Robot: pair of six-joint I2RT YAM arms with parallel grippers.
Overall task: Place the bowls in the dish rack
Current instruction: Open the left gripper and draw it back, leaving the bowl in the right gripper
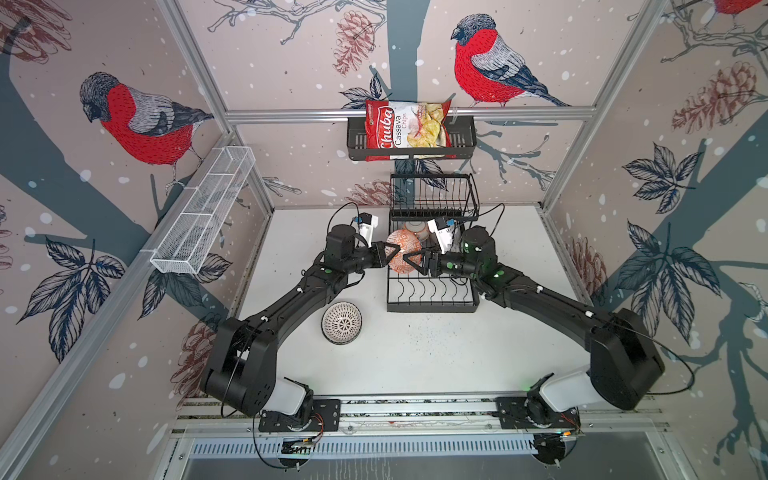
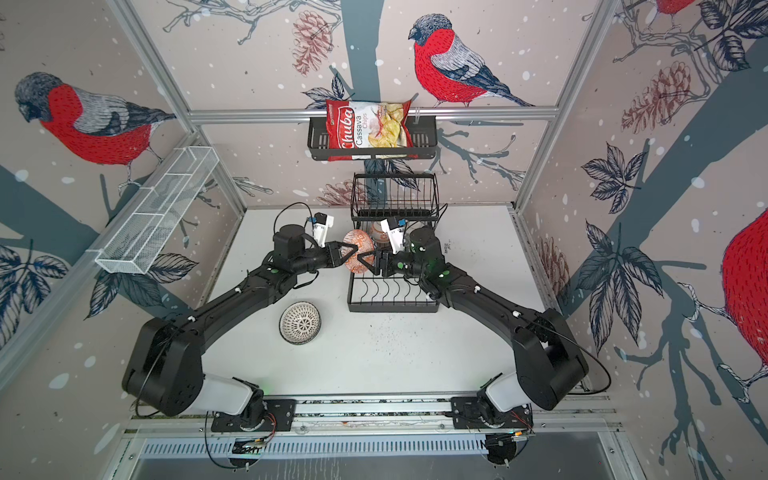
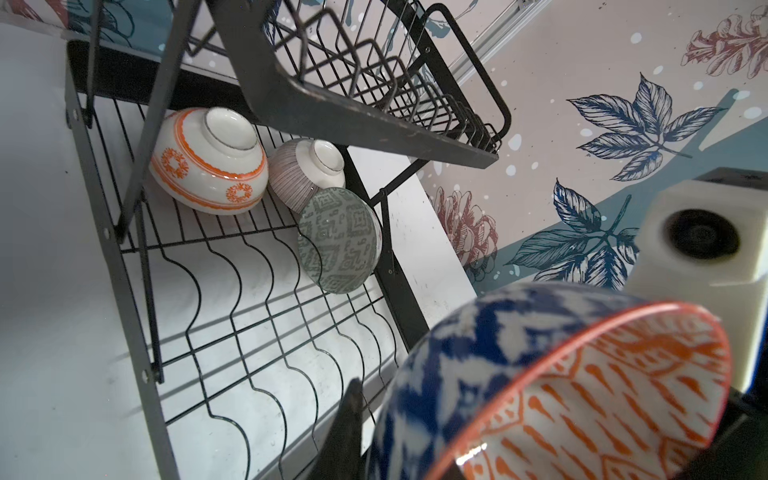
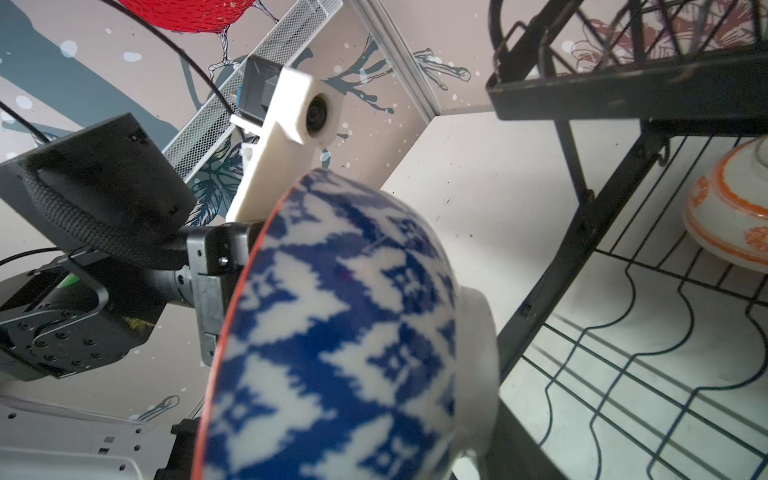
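A bowl (image 1: 401, 253), blue-patterned outside and orange inside, hangs on edge over the left side of the dish rack (image 1: 432, 308), between both grippers. My left gripper (image 1: 392, 250) straddles its rim; one dark finger (image 3: 351, 424) lies along the blue wall with a thin sliver of light between, the other is hidden. My right gripper (image 1: 415, 259) meets the bowl (image 4: 340, 332) from the other side, and a finger shows in front of the bowl. In the rack's lower tier rest an orange-ringed bowl (image 3: 199, 174), a pink-lined bowl (image 3: 299, 174) and a grey-green bowl (image 3: 340, 237). A black-and-white dotted bowl (image 1: 341, 323) sits on the table.
The rack's upper basket tier (image 1: 432, 197) overhangs the back of the lower tier. A black shelf (image 1: 461, 141) on the back wall holds a chips bag (image 1: 405, 124). A white mesh basket (image 1: 203, 212) hangs on the left wall.
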